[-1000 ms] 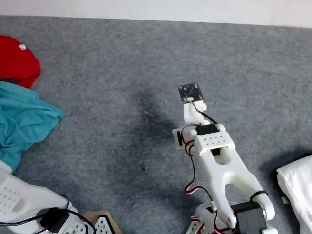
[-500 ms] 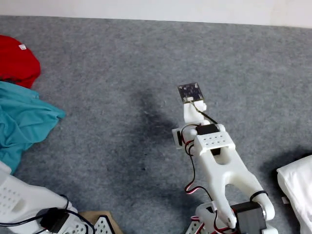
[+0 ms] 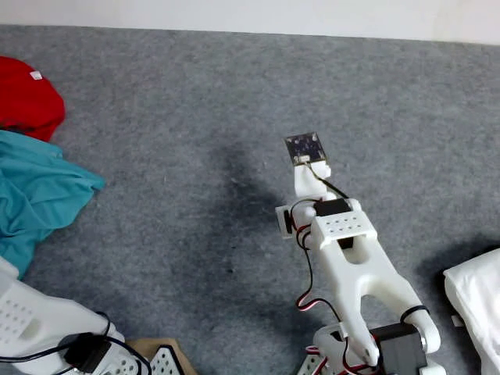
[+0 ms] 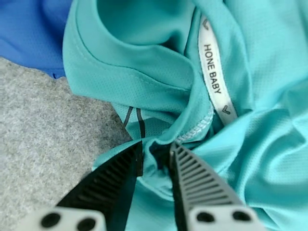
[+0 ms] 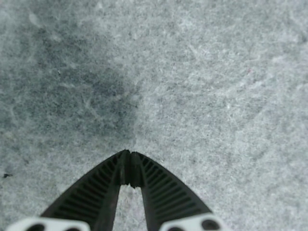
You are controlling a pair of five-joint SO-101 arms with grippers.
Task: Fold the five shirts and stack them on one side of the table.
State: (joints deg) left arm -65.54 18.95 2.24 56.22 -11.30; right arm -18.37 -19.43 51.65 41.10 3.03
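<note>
Since the earlier frames nothing is visibly shifting in the high view: the right arm (image 3: 344,250) is staying stretched over the middle of the grey table (image 3: 195,94), and the left arm (image 3: 39,328) is keeping to the lower left corner, beside the shirts.

A white label (image 4: 214,72) with dark print is lying along the inside of the teal shirt (image 4: 240,154)'s collar, in the upper middle of the left wrist view. A tiny white tag (image 3: 36,75) is also showing on the red shirt (image 3: 27,98); whether it carries any print cannot be told.

The left claw (image 4: 155,154) is closing on a fold of the teal shirt just below the collar, its two ribbed black fingers (image 4: 192,178) sitting close together with the fabric between them. A blue shirt (image 4: 29,33) is peeking out in the upper left of that view, touching the teal one.

In the high view the teal shirt (image 3: 35,195) is lying crumpled at the left edge, with the red shirt touching it just above in the upper left. A white cloth (image 3: 476,301) is resting at the lower right edge, well apart from both.

The right claw (image 5: 131,171) is clenched, its fingertips meeting, and it is hanging over bare grey table with no shirt near it.
</note>
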